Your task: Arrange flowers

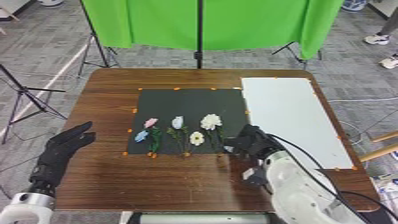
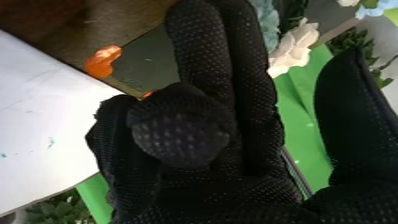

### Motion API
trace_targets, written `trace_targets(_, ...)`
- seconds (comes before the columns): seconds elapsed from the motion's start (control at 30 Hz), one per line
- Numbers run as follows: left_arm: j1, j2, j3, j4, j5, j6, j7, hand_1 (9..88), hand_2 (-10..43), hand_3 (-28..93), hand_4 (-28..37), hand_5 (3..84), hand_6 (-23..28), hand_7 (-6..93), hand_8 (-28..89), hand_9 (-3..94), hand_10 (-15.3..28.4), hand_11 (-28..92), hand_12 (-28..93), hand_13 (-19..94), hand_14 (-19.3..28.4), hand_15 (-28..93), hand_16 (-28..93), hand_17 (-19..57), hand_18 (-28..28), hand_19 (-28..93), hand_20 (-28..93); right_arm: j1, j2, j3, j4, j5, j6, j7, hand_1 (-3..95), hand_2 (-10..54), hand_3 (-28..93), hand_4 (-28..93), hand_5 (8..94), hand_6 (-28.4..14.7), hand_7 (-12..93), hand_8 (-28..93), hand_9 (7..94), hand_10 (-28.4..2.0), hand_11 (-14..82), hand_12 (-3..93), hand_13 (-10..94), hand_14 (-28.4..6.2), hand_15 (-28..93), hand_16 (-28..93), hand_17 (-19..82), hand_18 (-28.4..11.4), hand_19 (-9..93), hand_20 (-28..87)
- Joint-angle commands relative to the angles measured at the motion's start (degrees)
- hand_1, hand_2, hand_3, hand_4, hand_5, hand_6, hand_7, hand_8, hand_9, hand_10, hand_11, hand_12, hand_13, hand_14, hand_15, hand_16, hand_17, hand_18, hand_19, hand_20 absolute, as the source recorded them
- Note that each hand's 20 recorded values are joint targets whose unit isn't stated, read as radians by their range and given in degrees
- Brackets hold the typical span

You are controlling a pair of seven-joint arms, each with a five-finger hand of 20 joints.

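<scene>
Several flowers (image 1: pixel 211 121) look light, fragile; we'd pinch stems (image 1: pixel 155 142). Our left hand (image 1: pixel 60 152) has fingers mostly loose, our right hand mostly closed.

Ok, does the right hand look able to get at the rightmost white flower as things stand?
Probably yes: in the head view the right hand is by the black mat's right edge, close to that flower, though with a blue bloom between them.
</scene>
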Motion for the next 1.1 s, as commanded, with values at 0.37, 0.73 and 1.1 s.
trace_targets(0.37, 0.7, -0.39, 0.08, -0.16, 0.27, -0.40, -0.87, 28.6, -2.9, 66, -16.8, 41.8, 6.0, 8.7, -6, 43.6, 14.4, 18, 11, 35, 17.6, 14, -1, 4.5, 12.4, 10, 13, 2.5, 0.4, -0.9, 1.4, -2.3, 5.2, -0.8, 28.5, 3.9, 57, -11, 85.0, -2.4, 21, -8, 90.7, -15.6, 24.6, 23.9, 92, -5.4, 57, 35, 62, -18.3, 93, 57)
trace_targets(0.73, 0.6, -0.02, 0.04, -0.08, 0.16, -0.34, -0.67, 28.6, -2.9, 66, -16.7, 41.8, 6.0, 8.6, -6, 43.7, 14.3, 18, 11, 35, 17.5, 14, -1, 4.6, 12.4, 10, 13, -0.5, 1.4, 5.3, 2.3, 0.6, 24.1, -9.3, 28.3, 3.8, 58, -10, 83.9, -2.3, 21, -8, 89.6, -15.4, 25.0, 24.2, 91, -5.4, 58, 35, 61, -18.2, 93, 57)
trace_targets(1.1, -2.8, 2.35, 1.75, 1.62, -1.13, 0.77, 2.32, 28.9, -1.7, 66, -17.3, 44.0, 6.9, 8.6, -6, 44.1, 14.6, 18, 10, 34, 16.6, 12, -2, 6.6, 10.2, 9, 13, -5.9, -6.0, 22.1, 8.4, 76.5, 13.5, -55.6, 13.8, 2.0, 71, -14, 52.8, -2.2, 12, -7, 55.1, -16.8, 8.1, 18.4, 49, -17.4, 18, 27, 22, -17.9, 34, 38)
